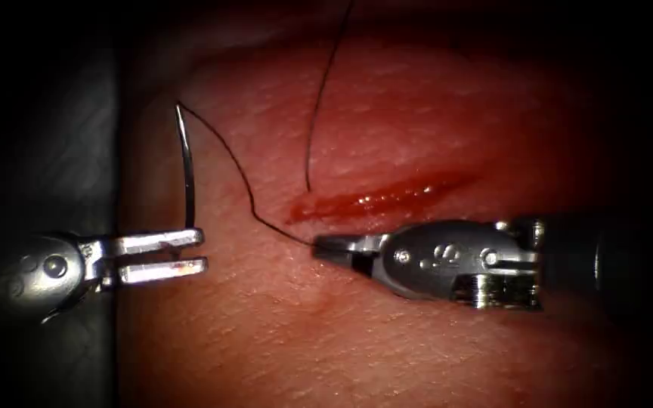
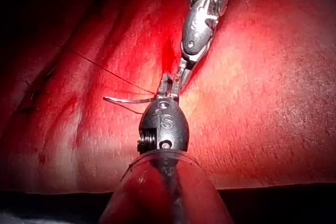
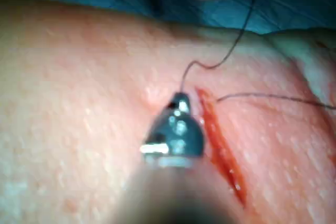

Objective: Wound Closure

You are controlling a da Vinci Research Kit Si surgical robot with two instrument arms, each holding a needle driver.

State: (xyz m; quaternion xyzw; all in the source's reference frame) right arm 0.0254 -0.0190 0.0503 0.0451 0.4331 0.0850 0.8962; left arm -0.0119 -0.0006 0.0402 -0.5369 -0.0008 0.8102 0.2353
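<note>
Left tool (image 1: pixel 190 253) at lower left of frame, jaws apart; I see the needle (image 1: pixel 187 162) rising from its upper jaw, clear of the tissue (image 1: pixel 417 121), left of the cut (image 1: pixel 376 200). Right tool (image 1: pixel 323 245) mid-frame, clamped on the thread (image 1: pixel 239 170) just below the cut's left end

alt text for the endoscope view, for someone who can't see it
The left tool, jaws parted, holds the curved needle by one end beside its upper jaw, clear of the tissue on the left. Thread runs from the needle's top to the right tool, whose shut jaws grip it just below the cut.
</note>
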